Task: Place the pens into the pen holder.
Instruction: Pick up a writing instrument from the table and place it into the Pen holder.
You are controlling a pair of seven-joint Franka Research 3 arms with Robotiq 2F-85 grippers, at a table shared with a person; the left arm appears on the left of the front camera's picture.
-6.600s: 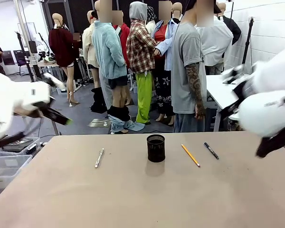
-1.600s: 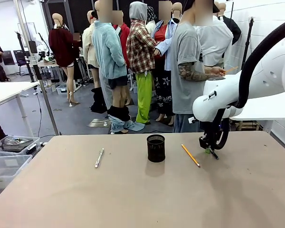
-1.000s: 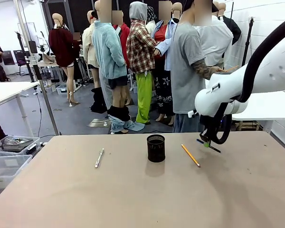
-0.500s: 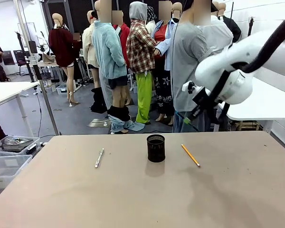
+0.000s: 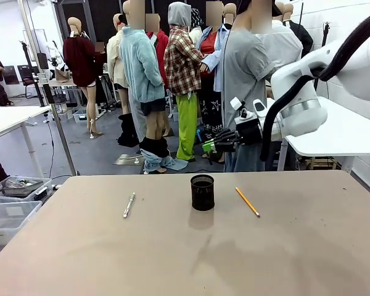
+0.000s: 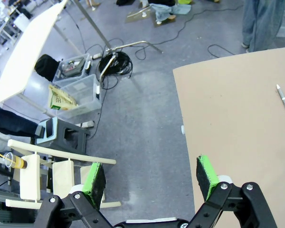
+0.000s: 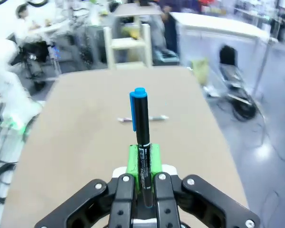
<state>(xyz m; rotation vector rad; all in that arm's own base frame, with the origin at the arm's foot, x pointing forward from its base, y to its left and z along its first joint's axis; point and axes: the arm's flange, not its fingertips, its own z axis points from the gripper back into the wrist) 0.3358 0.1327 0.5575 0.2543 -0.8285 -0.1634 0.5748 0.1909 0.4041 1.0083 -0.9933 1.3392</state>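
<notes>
We see a plain tan table [image 5: 172,259] in a workshop room with a grey floor [image 5: 98,154]. The right gripper [image 7: 143,164], up in the air over the table, is closed on the dark pen [image 7: 142,128]. The long axis of the pen runs across the fingers, with the blue cap up, and its print is too small to read. The silver pen [image 5: 129,205] and the pencil [image 5: 247,201] lie flat on the two sides of the pen holder [image 5: 202,192]. The fingers of the left gripper [image 6: 151,178] are wide apart and hold nothing.

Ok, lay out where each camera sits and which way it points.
Front: fixed on the robot's side, facing across the table at the person; right gripper shows.
Left wrist: high beside the table's edge, looking down at floor; open left gripper at bottom.
Right wrist: looks along the table; right gripper clamps the blue-capped pen.
All three share the silver pen.
</notes>
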